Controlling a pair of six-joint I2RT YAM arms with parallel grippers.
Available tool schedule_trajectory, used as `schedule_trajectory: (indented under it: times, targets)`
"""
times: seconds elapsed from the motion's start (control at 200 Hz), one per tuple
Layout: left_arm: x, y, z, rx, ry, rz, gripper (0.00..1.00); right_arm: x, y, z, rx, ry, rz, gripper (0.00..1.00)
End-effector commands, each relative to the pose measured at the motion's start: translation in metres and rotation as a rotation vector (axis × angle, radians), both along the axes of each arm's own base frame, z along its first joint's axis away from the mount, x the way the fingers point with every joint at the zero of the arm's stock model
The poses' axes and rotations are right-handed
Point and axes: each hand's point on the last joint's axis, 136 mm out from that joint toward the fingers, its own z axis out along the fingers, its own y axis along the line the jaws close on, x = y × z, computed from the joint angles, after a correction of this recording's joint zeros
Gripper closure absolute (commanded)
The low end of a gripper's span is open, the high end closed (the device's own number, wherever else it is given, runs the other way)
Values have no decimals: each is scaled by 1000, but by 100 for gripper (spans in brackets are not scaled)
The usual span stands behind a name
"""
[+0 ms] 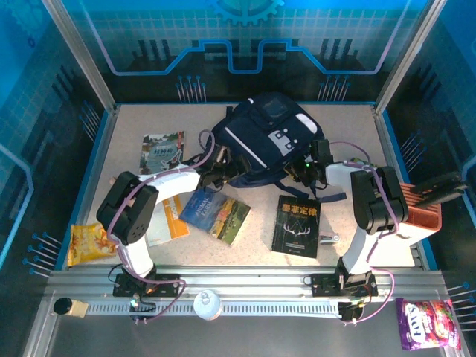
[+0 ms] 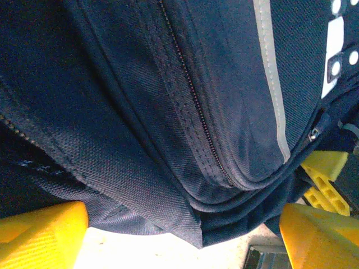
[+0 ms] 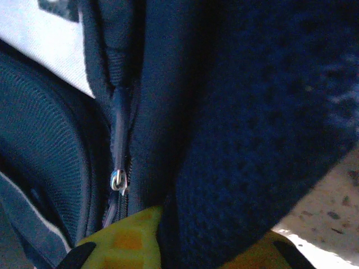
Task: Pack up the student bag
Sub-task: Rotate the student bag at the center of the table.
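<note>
I see a black book [image 1: 296, 225] and blue book [image 1: 216, 213] by the table's [image 1: 349, 134] near edge, yellow snack bag [image 1: 88, 244] at its near-left corner.

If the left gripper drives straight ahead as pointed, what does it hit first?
The student bag: its navy zippered side lies dead ahead of the left gripper, whose jaws are open. It looks close, though depth is hard to judge.

Overhead view bright, even, sharp; blue cast on enclosure walls [image 1: 44, 149]; soft short shadows under student bag [image 1: 268, 137]; slight bowing at frame edges. Left wrist view dim on navy fabric, table [image 2: 140, 252] strip overexposed, left gripper fingers [image 2: 39, 238] blurred. Right wrist view dark, near fabric out of focus, zipper pull [image 3: 118, 180] glinting
</note>
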Motion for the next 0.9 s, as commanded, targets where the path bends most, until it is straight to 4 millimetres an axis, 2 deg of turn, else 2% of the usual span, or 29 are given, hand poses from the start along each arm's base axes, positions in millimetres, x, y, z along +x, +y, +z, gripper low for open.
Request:
schedule_trajectory:
  times: [0.0,0.11,0.17,0.45,0.625,0.805,0.895]
  targets:
    - [13,22,15,64,-64,30,10,8,13,38,15,-107,48,89]
    - [13,34,25,81,-92,34,9,9,16,50,-20,-125,69,86]
    - [13,34,25,87,-95,20,8,6,13,49,-48,-107,64,83]
    - [16,34,0,106,-32,10,8,-11,-16,0,-94,40,-84,66]
    - [16,33,-4,106,-21,1,8,-5,-23,-4,-85,34,-88,56]
    - [16,33,-1,105,-30,-3,8,7,-16,-2,-77,18,-38,55]
    - [15,34,1,104,-32,-2,8,11,-11,-4,-59,20,-24,59]
